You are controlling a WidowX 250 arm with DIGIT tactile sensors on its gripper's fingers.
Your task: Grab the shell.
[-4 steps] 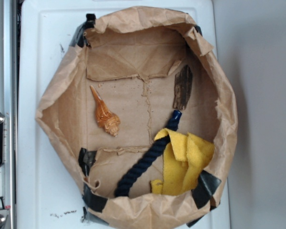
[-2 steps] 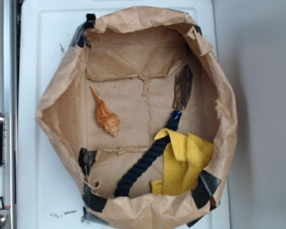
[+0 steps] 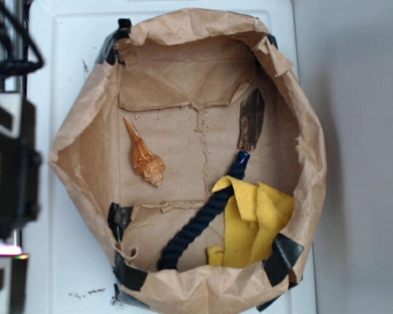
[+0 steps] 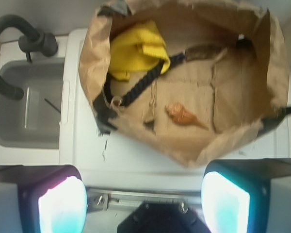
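White table [image 3: 65, 261] carries a crumpled paper-lined bin [image 3: 85, 131]; the shell [image 3: 144, 160] lies on its floor toward 9 o'clock. Only the wrist view reveals a sink [image 4: 24, 111] at 9 o'clock and the claw [image 4: 143, 199] spread open, well short of the shell [image 4: 184, 115].

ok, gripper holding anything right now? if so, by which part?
Nothing is held. The gripper is open with an empty gap, outside the paper-lined bin. The shell lies untouched on the bin floor.
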